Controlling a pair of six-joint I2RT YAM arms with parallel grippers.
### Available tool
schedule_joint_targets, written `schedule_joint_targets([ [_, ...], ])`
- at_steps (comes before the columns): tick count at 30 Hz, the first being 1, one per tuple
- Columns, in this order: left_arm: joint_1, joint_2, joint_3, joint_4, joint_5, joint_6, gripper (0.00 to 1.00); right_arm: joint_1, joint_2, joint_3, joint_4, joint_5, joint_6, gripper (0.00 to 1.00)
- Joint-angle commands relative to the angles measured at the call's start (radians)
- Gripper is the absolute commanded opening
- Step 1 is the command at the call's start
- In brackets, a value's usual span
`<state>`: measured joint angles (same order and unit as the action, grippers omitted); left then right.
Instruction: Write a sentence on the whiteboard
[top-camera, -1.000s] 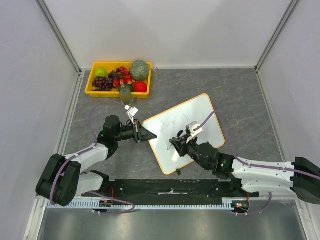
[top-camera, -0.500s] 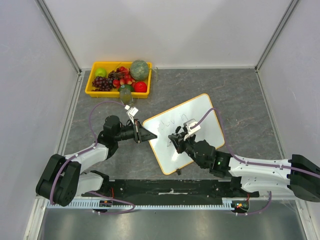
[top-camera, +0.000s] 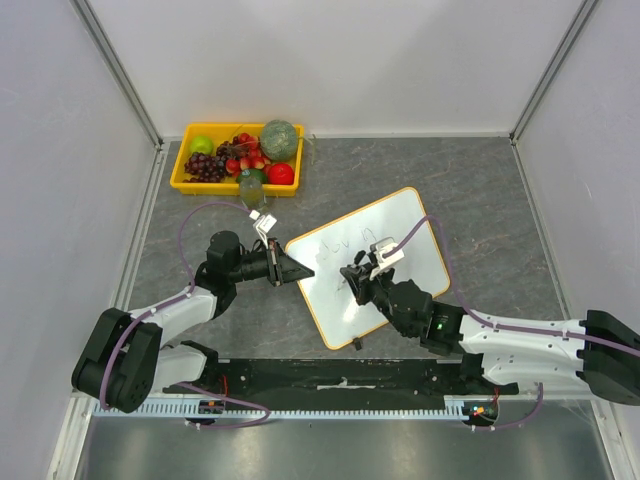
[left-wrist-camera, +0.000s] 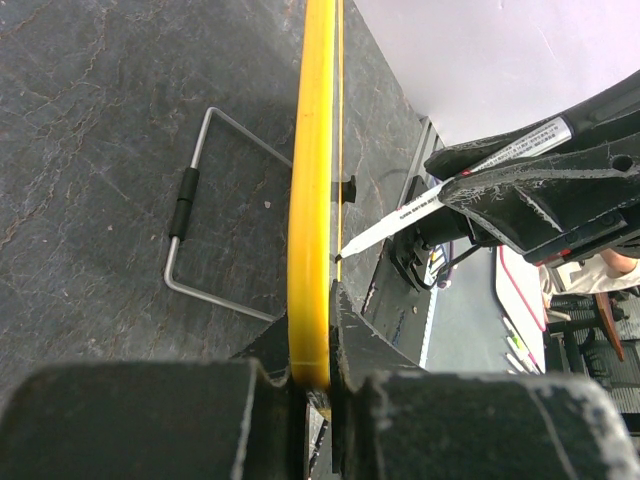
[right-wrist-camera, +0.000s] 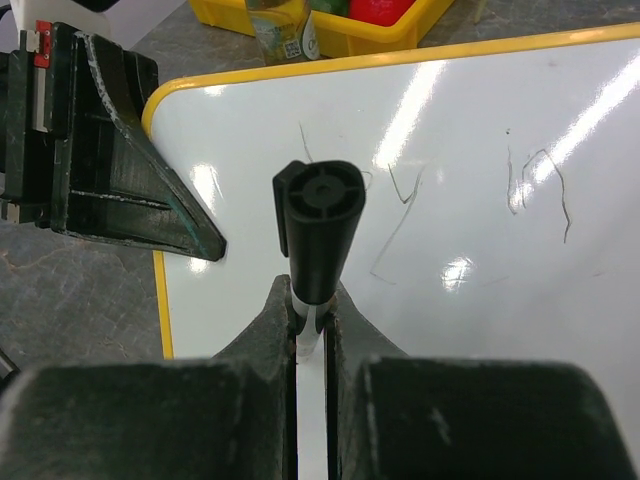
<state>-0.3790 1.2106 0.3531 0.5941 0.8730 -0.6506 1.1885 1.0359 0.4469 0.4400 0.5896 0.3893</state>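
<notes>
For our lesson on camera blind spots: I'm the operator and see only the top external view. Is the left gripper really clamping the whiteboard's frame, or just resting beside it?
Observer: Clamping. The left wrist view shows the left gripper shut on the whiteboard by its yellow frame.
Operator: Is the marker touching the board?
Observer: In that same view its tip sits at the board's face; contact looks likely.
Operator: Any readable words?
Observer: No; the right wrist view shows only a few thin strokes.

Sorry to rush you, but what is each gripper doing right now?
Left gripper: closed, clamping the whiteboard edge.
Right gripper: closed, holding the marker.
</notes>
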Motion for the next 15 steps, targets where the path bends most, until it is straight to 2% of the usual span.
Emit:
schedule_joint_targets([
  [1, -0.031, 0.013, -0.046, -0.054, 0.078, 0.215, 0.02, -0.010, 0.003, -0.020, -0.116, 0.072, -0.020, 0.00],
  [15, -0.032, 0.012, -0.046, -0.056, 0.078, 0.215, 0.02, -0.012, 0.030, -0.057, -0.118, -0.017, 0.033, 0.00],
])
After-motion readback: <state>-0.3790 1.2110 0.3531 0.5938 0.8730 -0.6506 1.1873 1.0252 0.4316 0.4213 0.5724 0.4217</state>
